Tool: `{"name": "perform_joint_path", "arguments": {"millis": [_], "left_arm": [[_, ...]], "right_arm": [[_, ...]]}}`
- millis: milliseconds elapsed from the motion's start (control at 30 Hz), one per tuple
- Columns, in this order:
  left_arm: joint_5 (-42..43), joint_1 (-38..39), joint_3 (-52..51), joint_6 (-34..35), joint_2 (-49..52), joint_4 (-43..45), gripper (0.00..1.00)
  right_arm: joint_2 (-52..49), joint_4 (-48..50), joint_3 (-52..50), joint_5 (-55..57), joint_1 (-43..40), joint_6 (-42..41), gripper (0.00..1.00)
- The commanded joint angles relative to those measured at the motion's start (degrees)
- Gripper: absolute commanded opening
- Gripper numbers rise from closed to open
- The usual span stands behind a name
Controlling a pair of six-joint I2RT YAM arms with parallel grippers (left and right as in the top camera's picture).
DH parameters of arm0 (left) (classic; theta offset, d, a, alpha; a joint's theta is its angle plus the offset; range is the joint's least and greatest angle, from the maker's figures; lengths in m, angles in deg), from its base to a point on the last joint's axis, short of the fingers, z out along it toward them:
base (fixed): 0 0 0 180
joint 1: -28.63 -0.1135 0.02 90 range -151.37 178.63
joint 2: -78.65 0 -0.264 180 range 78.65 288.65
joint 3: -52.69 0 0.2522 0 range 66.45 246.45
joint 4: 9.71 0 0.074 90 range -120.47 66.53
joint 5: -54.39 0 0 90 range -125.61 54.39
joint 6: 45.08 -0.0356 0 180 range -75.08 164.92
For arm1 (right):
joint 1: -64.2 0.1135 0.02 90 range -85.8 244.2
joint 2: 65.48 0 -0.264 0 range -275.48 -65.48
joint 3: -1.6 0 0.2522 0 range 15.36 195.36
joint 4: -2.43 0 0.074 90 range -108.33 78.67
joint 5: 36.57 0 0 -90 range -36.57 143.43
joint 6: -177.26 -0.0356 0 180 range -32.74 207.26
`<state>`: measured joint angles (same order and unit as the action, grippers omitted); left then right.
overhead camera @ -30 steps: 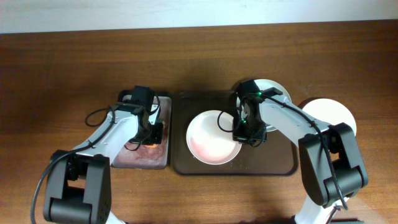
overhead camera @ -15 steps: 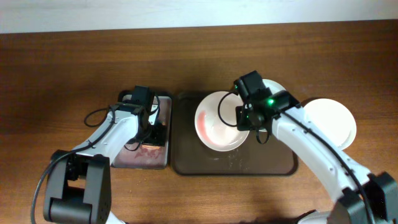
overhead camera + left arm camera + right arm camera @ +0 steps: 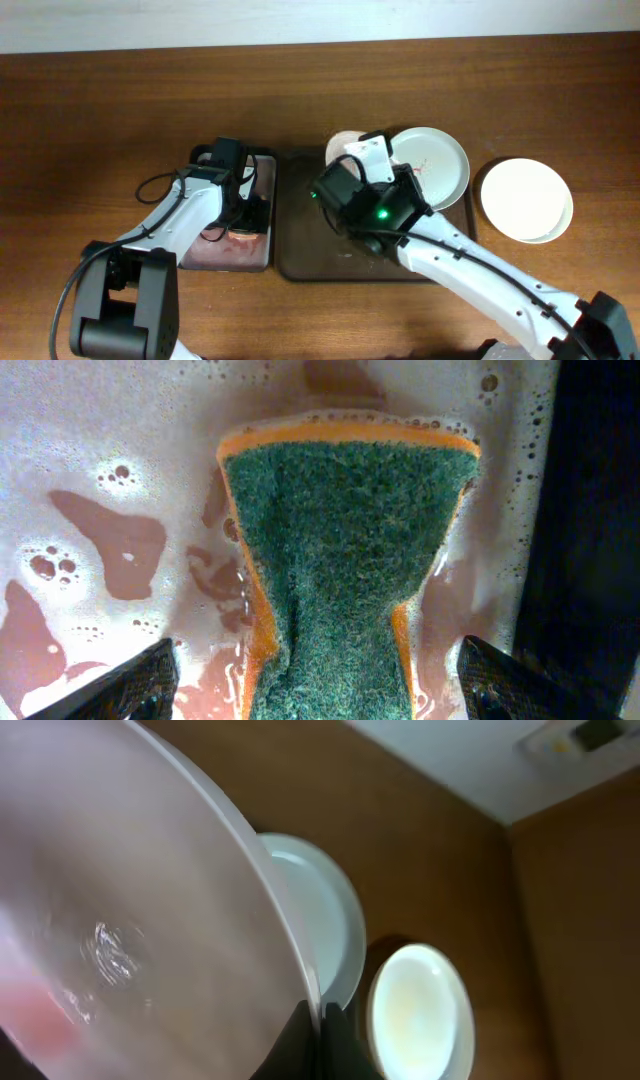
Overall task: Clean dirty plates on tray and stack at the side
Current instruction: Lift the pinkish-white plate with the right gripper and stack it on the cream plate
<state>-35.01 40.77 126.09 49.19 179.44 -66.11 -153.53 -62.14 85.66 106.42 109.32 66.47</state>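
The right tool (image 3: 322, 1032) is clamped on the rim of the lifted plate (image 3: 343, 147), a white one tipped up on edge above the back of the big brown tray (image 3: 300, 250). From above, only a sliver of this plate shows behind the right arm (image 3: 380, 205), which hides the rest and the tool itself. In the right wrist view the plate fills the left half as a pale blur. A faint reddish tinge sits at its lower left, too soft to read as a smear, and the dark fingers (image 3: 335, 1045) are cut off by the bottom edge.

The second plate (image 3: 435, 165) lies flat at the tray's back right corner, with thin red marks near its middle and its left side partly covered by the arm. The third plate (image 3: 525, 200) rests on the desk (image 3: 100, 120) just right of the tray, apart from it, its face plain white.

The left tool (image 3: 325, 680) is open over a green and orange sponge (image 3: 345, 560) with a narrow waist; only the tips of its fingers (image 3: 130, 680) show at the bottom corners. The sponge lies in pink foamy water inside the small tray (image 3: 225, 258) beside the big one. Seen from overhead, the left arm (image 3: 185, 215) covers the sponge
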Motion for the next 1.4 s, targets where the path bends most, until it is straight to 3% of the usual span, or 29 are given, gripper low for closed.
{"name": "perform_joint_path", "arguments": {"millis": [0,167,267,400,633,767,900,1000,1167,1200,1267,1300,1333,1367], "left_arm": [[-0.33,0.17,0.42,-0.02,0.57,0.33,0.87],[-0.13,0.17,0.42,-0.02,0.57,0.50,0.87],[0.07,0.17,0.42,-0.02,0.57,0.59,0.87],[0.07,0.17,0.42,-0.02,0.57,0.57,0.87],[0.07,0.17,0.42,-0.02,0.57,0.57,0.87],[0.07,0.17,0.42,-0.02,0.57,0.57,0.87],[0.07,0.17,0.42,-0.02,0.57,0.57,0.86],[0.07,0.17,0.42,-0.02,0.57,0.57,0.86],[0.07,0.17,0.42,-0.02,0.57,0.57,0.86],[0.07,0.17,0.42,-0.02,0.57,0.57,0.86],[0.07,0.17,0.42,-0.02,0.57,0.57,0.86],[0.07,0.17,0.42,-0.02,0.57,0.57,0.86],[0.07,0.17,0.42,-0.02,0.57,0.55,0.86],[0.07,0.17,0.42,-0.02,0.57,0.57,0.86]], "right_arm": [[1.14,1.42,1.18,9.51,2.19,-0.26,0.04],[1.14,2.19,1.18,9.73,2.10,-2.27,0.04],[1.14,2.14,1.18,0.46,-0.81,-6.62,0.04],[1.14,1.73,1.18,-16.50,-12.83,-11.45,0.04],[1.11,1.51,1.16,-44.50,-45.42,-11.17,0.04],[-0.13,0.17,1.16,-49.81,-61.94,-11.02,0.04],[-2.60,-1.90,0.76,-49.86,-72.72,-10.99,0.04],[-5.16,-2.34,0.35,-51.95,-78.77,-8.96,0.04],[-6.60,-3.04,0.35,-52.37,-80.78,-7.96,0.04],[-6.62,-3.50,0.35,-52.46,-80.76,-7.98,0.11],[-6.62,-3.52,0.35,-55.49,-80.32,-7.63,0.44],[-6.62,-3.43,0.35,-58.21,-79.93,-5.33,0.45],[-6.62,-3.45,0.35,-63.01,-78.55,-1.22,0.64],[-6.62,-3.45,0.31,-65.51,-77.40,1.01,0.72]]}}
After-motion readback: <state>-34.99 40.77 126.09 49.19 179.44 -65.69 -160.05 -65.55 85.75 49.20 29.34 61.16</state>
